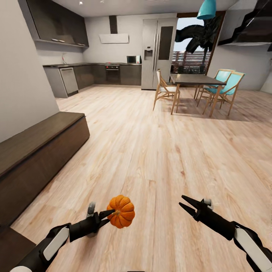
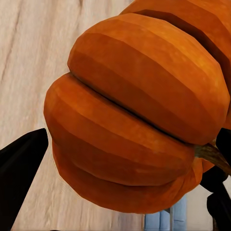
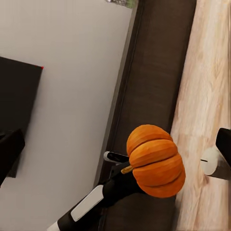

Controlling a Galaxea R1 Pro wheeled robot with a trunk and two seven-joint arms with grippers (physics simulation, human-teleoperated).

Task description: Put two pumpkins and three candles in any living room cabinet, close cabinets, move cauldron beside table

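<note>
Head view: pale wood floor (image 1: 151,151) runs to a grey kitchen, with a dining table (image 1: 194,80) and chairs far right. I see the cabinet (image 1: 37,151), long, low, dark brown, along the left wall, fronts flush. My left gripper (image 1: 109,217) is clamped on a pumpkin (image 1: 121,211), carried in the air low at centre-left; its stem faces back toward the fingers. My right gripper (image 1: 185,202) hangs with fingers apart, nothing between them. Wide bare floor ahead and to the right.

Left wrist: pumpkin (image 2: 139,120) up close, ribs running diagonally, stem at the frame edge beside a dark fingertip (image 2: 21,168).

Right wrist: pumpkin (image 3: 155,161) on the left gripper (image 3: 126,171), stem toward the arm, cabinet (image 3: 154,82) and grey wall behind.
</note>
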